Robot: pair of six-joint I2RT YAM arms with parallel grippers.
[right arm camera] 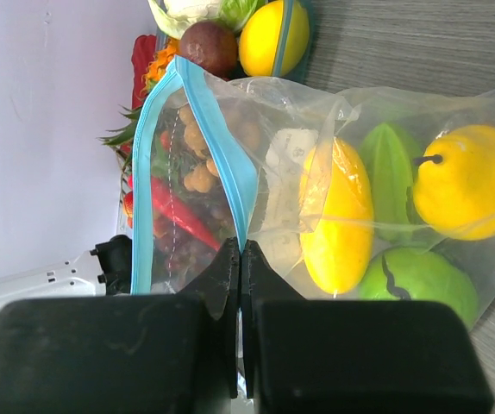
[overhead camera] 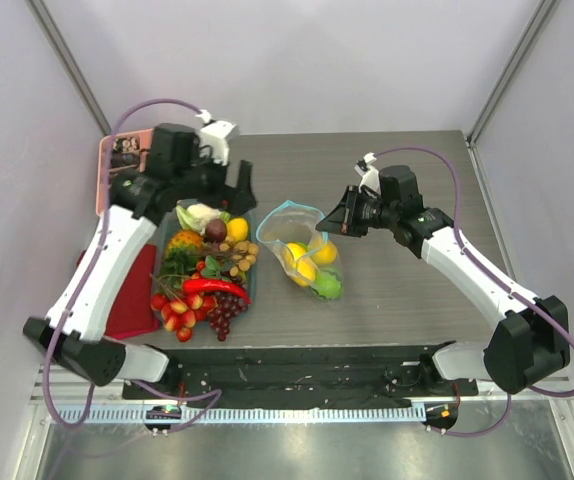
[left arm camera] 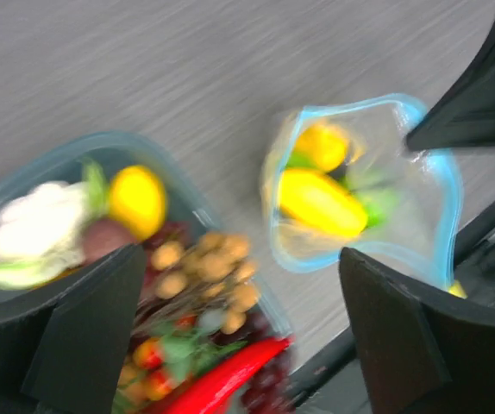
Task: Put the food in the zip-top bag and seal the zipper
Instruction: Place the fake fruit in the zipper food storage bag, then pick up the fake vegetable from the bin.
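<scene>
Leftmost, a dark red cloth (overhead camera: 132, 295) lies beside a clear tub (left arm camera: 118, 136) heaped with food (overhead camera: 207, 265): cauliflower (overhead camera: 199, 215), a lemon (overhead camera: 237, 229), a red chili (overhead camera: 217, 287) and purple grapes (overhead camera: 225, 312). Above the tub's far end, the left gripper (overhead camera: 235, 190) hangs with jaws spread wide, holding nothing. Just right of the tub, the zip-top bag (overhead camera: 305, 250) lies on the table (overhead camera: 417, 170), mouth gaping, with yellow and green fruits inside. The right gripper (right arm camera: 241, 259) is clenched on the teal zipper (right arm camera: 222, 164) at the mouth's edge.
</scene>
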